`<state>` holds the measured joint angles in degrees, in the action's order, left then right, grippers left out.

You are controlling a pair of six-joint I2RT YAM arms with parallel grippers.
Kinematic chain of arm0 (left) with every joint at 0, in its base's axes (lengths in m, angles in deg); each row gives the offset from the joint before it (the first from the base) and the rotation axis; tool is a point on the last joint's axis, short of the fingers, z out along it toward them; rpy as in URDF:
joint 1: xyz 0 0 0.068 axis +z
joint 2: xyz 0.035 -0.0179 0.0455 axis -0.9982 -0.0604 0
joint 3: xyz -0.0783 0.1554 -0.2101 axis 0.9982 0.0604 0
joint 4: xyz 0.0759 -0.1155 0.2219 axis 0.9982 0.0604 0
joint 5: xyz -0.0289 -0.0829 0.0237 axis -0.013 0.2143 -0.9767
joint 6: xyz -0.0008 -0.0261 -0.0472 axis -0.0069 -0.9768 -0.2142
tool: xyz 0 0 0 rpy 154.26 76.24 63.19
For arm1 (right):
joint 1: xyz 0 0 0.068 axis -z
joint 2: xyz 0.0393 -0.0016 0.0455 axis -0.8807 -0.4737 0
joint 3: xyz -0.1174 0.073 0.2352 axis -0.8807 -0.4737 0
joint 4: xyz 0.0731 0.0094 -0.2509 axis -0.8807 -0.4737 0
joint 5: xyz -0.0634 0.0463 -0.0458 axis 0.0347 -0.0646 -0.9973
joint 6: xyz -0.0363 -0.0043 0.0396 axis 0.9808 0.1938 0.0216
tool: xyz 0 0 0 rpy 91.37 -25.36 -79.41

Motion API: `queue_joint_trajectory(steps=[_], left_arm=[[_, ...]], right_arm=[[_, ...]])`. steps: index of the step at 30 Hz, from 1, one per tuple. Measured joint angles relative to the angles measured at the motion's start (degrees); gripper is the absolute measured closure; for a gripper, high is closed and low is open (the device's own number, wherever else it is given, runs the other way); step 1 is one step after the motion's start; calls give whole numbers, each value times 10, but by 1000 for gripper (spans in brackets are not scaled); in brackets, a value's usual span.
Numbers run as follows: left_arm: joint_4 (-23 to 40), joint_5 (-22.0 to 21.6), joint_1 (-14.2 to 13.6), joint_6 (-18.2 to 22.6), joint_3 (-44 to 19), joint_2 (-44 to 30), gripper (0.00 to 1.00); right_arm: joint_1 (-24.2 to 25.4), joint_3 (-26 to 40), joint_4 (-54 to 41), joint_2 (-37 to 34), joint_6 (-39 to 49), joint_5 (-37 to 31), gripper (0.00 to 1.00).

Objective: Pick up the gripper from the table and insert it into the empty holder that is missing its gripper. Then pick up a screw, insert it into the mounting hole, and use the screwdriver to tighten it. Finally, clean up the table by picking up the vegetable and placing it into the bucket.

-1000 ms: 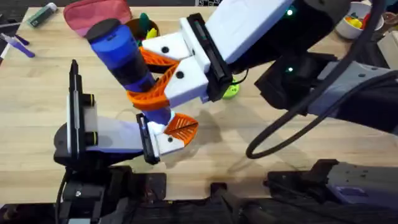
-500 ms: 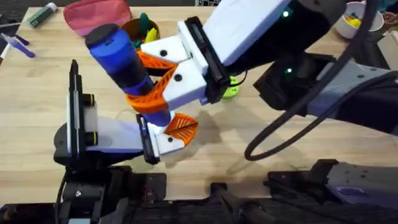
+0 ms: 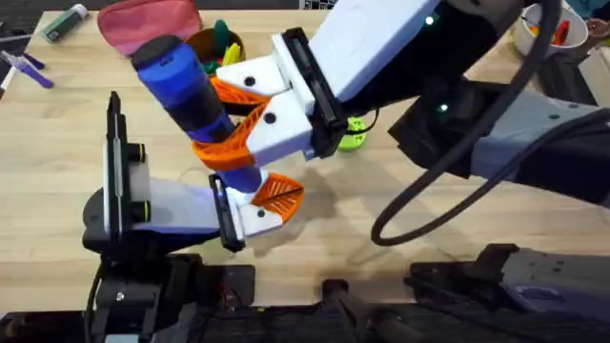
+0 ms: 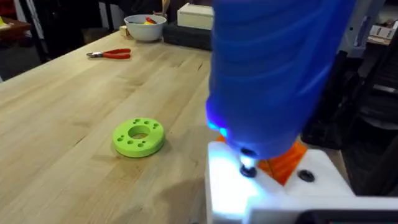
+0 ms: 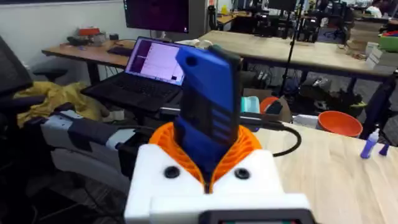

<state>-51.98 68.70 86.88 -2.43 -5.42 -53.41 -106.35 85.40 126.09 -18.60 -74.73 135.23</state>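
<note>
The screwdriver (image 3: 191, 100) is clamped between the orange ribbed pads (image 3: 250, 95) of the right gripper (image 3: 232, 119), which reaches across from the right side of the worktop (image 3: 57, 133) to its near left part. The blue body leans with its dark cap toward the far left, and its lower end comes down onto the white mount of the left gripper (image 3: 255, 208), close to the near edge. In the left wrist view the bit end (image 4: 247, 167) sits right at a hole in the white mount, with a blue glow around it and an orange tip (image 4: 287, 163) just behind. The left gripper is together. From the right wrist view the screwdriver (image 5: 208, 109) stands up out of the orange pads (image 5: 249, 146). The bucket (image 3: 212, 43) stands near the far edge beside a pink pouch (image 3: 143, 21). A green ring (image 4: 138, 136) lies on the worktop, with red-handled pliers (image 4: 111, 54) and a white bowl (image 4: 145, 26) farther off.
</note>
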Motion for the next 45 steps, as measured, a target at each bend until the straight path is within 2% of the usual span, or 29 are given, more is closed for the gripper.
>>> queue_joint_trajectory(steps=[16,19,23,27,31,37,41,45], left_arm=[[0,-1,0,0,0,0,984],[0,0,0,0,0,0,984],[0,1,-1,3,0,0,984],[0,0,-1,2,0,0,984],[0,0,-1,2,0,0,984],[0,0,-1,2,0,0,984],[0,0,-1,2,0,0,984],[0,0,-1,2,0,0,984]], right_arm=[[0,0,11,0,-11,0,977],[1,2,-13,8,-12,-6,977],[5,27,-117,30,6,-22,977],[6,90,-217,47,36,-33,977],[7,142,-249,62,61,-39,977],[8,157,-282,72,77,-43,977],[21,178,-446,72,108,-76,977],[44,235,-656,71,177,-161,977]])
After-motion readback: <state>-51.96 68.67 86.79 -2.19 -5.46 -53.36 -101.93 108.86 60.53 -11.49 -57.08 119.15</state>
